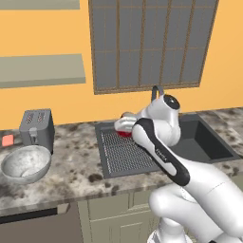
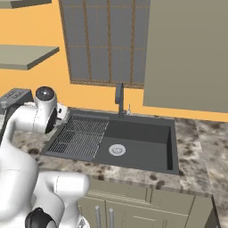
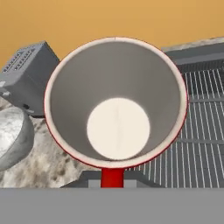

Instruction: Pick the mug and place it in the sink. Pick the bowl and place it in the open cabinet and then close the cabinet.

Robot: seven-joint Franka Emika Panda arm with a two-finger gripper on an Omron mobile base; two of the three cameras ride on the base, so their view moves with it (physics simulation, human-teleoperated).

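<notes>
Mug [image 3: 116,105] is gripped at its handle by the closed claw [image 3: 112,178], mouth facing the camera, held above the sink's [image 1: 209,147] ribbed drainer; basin lies further right.

Grey toaster [image 1: 37,127] on marbled counter [image 1: 71,171]; wall shelf [image 1: 40,70]; slatted window [image 1: 149,42]; small orange block [image 1: 7,140]

Mug [image 3: 116,127]: red outside, pale grey-white inside with a white base. Bowl [image 1: 26,163]: shiny grey-white marbling. Sink [image 2: 133,133]: dark grey, with a ribbed drainer section and a pale round drain. Toaster [image 1: 36,128]: grey. Bench [image 1: 71,173]: mottled beige-and-brown stone pattern. Wall [image 1: 42,102]: orange. Window blind [image 1: 147,42]: grey slats with brown framing. Cabinet [image 2: 187,53]: grey-green.
</notes>
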